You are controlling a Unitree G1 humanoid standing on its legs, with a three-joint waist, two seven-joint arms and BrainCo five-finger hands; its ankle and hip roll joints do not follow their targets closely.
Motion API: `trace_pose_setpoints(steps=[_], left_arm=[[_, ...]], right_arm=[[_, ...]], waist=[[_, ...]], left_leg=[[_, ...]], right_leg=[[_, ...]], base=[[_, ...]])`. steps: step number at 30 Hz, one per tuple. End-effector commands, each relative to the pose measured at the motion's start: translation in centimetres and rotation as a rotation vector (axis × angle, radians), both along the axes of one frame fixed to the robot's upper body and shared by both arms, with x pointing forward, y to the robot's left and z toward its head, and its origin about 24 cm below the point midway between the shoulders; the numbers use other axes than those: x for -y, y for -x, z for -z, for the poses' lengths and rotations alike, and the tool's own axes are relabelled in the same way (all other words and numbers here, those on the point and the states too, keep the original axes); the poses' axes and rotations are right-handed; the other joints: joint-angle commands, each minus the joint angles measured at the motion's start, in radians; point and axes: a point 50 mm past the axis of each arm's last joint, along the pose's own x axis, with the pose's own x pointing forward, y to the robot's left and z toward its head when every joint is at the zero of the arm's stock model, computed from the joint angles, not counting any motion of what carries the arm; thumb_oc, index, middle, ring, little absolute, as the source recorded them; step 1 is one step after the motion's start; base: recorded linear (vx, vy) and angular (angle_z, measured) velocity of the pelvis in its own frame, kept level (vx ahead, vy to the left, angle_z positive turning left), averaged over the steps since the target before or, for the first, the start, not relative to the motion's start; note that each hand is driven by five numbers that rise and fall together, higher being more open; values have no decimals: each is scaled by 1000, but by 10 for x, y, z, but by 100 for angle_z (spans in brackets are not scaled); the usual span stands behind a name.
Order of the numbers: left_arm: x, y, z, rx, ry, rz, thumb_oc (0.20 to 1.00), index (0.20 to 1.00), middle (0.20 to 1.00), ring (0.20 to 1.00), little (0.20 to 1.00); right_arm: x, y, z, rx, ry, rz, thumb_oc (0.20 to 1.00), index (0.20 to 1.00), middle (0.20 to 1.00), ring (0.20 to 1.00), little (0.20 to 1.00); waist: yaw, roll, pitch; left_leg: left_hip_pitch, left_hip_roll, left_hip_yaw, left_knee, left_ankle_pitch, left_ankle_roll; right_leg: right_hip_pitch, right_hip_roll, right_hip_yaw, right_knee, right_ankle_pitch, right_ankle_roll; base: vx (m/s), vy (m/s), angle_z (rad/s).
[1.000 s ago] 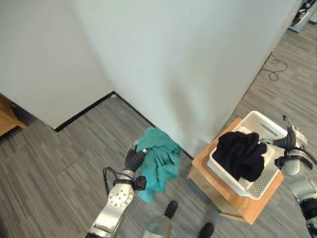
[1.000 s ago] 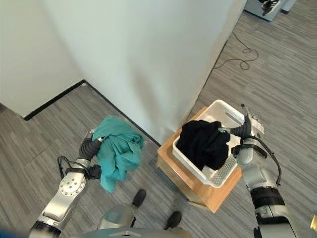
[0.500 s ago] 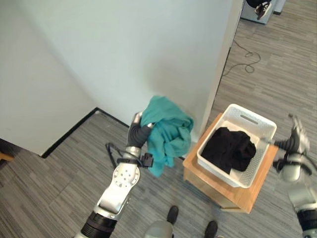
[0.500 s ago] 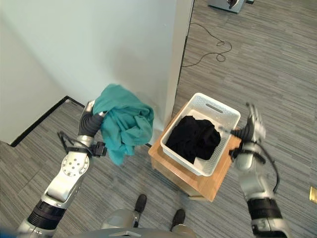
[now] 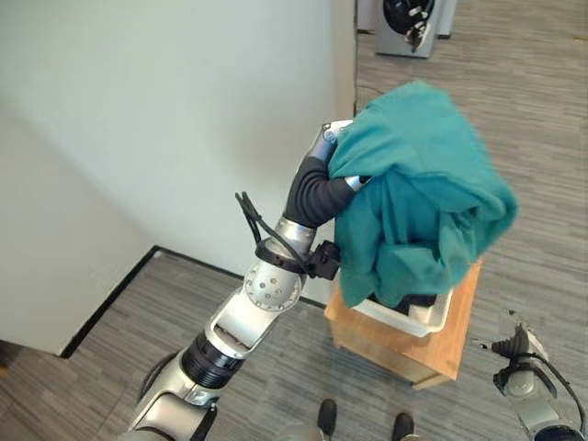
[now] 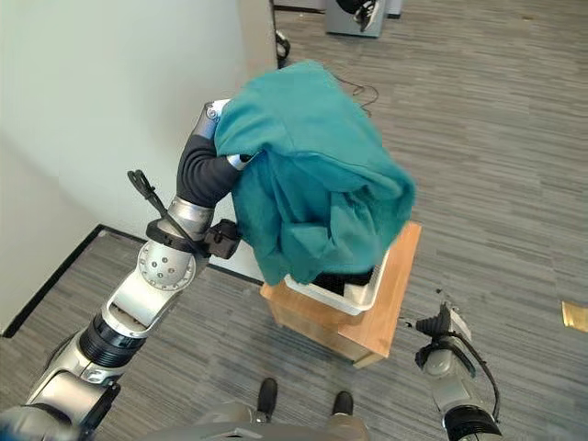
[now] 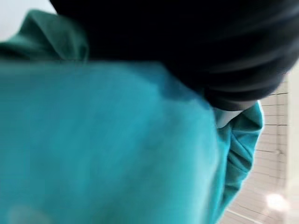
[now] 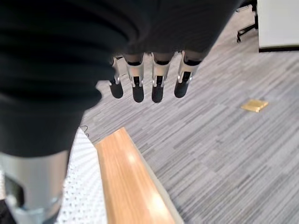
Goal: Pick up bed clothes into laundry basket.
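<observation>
Fingers of the left hand (image 5: 323, 147): hidden under the bunched teal cloth garment (image 5: 413, 193); whether they curl round it cannot be told, though the garment hangs from that hand.

Fingers (image 8: 138, 81) of the right hand (image 6: 439, 323): straight and relaxed, side by side, holding nothing, as seen in the right wrist view.

Teal cloth garment: raised high on the left hand, draped in loose folds, hanging directly above the white perforated plastic laundry basket (image 5: 418, 314) and covering most of it from the head views; lower folds reach down to the basket's rim, contact not determinable.

White perforated plastic laundry basket: stands on the light wooden box-shaped stand (image 5: 432, 344); a dark item (image 6: 342, 277) shows inside, beneath the teal folds. Perforated wall also visible in the right wrist view (image 8: 86, 186).

Light wooden stand: its top surface carries the basket; stands on the grey striped carpet floor (image 6: 514, 184), beside the pale wall (image 5: 138, 110).

Right hand: low, beside the stand's near corner, apart from the basket.

Small yellow flat piece (image 8: 254, 105): lies on the floor, well apart from the stand.
</observation>
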Motion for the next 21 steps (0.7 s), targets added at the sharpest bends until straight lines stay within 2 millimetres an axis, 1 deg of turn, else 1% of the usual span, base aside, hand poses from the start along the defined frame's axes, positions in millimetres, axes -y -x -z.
trace_pose_setpoints(steps=[1, 3, 4, 5, 7, 9, 10, 12, 13, 15, 16, 17, 18, 20, 21], left_arm=[[20, -21, -8, 70, -72, -77, 200, 200, 200, 200, 200], [26, -33, 7, 7, -140, -109, 200, 200, 200, 200, 200], [29, -43, 23, -41, -212, -145, 200, 200, 200, 200, 200], [30, -43, 23, -40, -212, -145, 200, 200, 200, 200, 200], [31, -50, 34, -59, -283, -180, 200, 200, 200, 200, 200], [32, -51, 38, -62, -307, -184, 200, 200, 200, 200, 200], [33, -53, 44, -49, -370, -208, 200, 200, 200, 200, 200], [33, -55, 47, -37, -405, -226, 200, 200, 200, 200, 200], [29, -56, 51, -20, -458, -259, 200, 200, 200, 200, 200], [22, -61, 53, 11, -524, -313, 200, 200, 200, 200, 200], [19, -64, 54, 21, -550, -332, 200, 200, 200, 200, 200], [14, -67, 50, 37, -563, -365, 200, 200, 200, 200, 200], [15, -68, 50, 37, -563, -365, 200, 200, 200, 200, 200], [12, -71, 45, 53, -569, -387, 200, 200, 200, 200, 200], [12, -71, 45, 53, -569, -387, 200, 200, 200, 200, 200]], right_arm=[[-5, -16, -16, 114, -53, -45, 1000, 1000, 1000, 1000, 1000], [-15, -14, -8, 86, -91, -77, 1000, 1000, 1000, 1000, 1000], [-25, -10, 0, 56, -124, -103, 1000, 1000, 1000, 1000, 1000], [-26, -10, 0, 55, -125, -103, 1000, 1000, 1000, 1000, 1000], [-33, -5, 7, 32, -162, -117, 1000, 1000, 1000, 1000, 1000], [-35, -3, 9, 26, -169, -123, 1000, 1000, 1000, 1000, 1000], [-41, 5, 15, 2, -194, -138, 1000, 1000, 1000, 1000, 1000], [-43, 8, 17, -10, -199, -151, 1000, 1000, 1000, 1000, 1000], [-46, 17, 23, -50, -203, -170, 1000, 1000, 1000, 1000, 1000], [-49, 28, 31, -94, -221, -175, 1000, 1000, 1000, 1000, 1000], [-48, 33, 34, -113, -224, -168, 1000, 1000, 1000, 1000, 1000], [-45, 43, 41, -149, -226, -144, 1000, 1000, 1000, 1000, 1000], [-45, 43, 41, -149, -226, -144, 1000, 1000, 1000, 1000, 1000], [-39, 54, 47, -190, -219, -110, 1000, 1000, 1000, 1000, 1000], [-39, 53, 47, -189, -219, -110, 1000, 1000, 1000, 1000, 1000]], waist=[[13, -31, -17], [0, -31, -13], [-9, -31, -8], [-8, -32, -9], [-19, -33, -3], [-21, -34, -3], [-31, -34, 6], [-34, -34, 8], [-38, -33, 16], [-42, -36, 25], [-45, -37, 27], [-51, -41, 30], [-49, -41, 29], [-55, -46, 35], [-54, -46, 35]], left_leg=[[29, 11, -43, 3, -105, -2], [31, 13, -32, 3, -106, -1], [27, 13, -25, 3, -104, 0], [26, 13, -25, 3, -104, 0], [21, 15, -20, 3, -101, 1], [17, 15, -18, 3, -100, 1], [9, 15, -15, 3, -99, 1], [3, 16, -13, 3, -97, 1], [-4, 16, -4, 3, -96, 2], [-14, 16, 9, 3, -95, 2], [-18, 17, 16, 3, -94, 2], [-22, 19, 26, 3, -95, 1], [-22, 19, 28, 3, -95, 1], [-26, 20, 37, 3, -96, 0], [-27, 20, 38, 3, -96, 0]], right_leg=[[105, -12, -43, 21, -131, 32], [101, -12, -34, 21, -127, 33], [94, -12, -27, 21, -122, 35], [93, -12, -26, 21, -122, 35], [83, -11, -17, 21, -119, 34], [77, -11, -14, 21, -117, 34], [66, -10, -7, 21, -114, 34], [58, -10, -5, 21, -113, 35], [46, -10, 2, 21, -110, 37], [33, -11, 10, 21, -103, 42], [27, -12, 15, 21, -100, 44], [18, -13, 21, 21, -94, 47], [16, -13, 23, 21, -93, 47], [7, -14, 27, 21, -85, 51], [6, -15, 28, 21, -85, 52]], base=[[-2, 19, -22], [-7, 30, -22], [-7, 20, -14], [-2, 13, -14], [7, 5, -21], [7, 7, -7], [0, 0, 0], [2, 12, -6], [1, 24, -13], [-5, 28, -16], [7, 31, -16], [14, 23, -16], [20, 17, -19], [18, 16, -17], [18, 25, -12]])
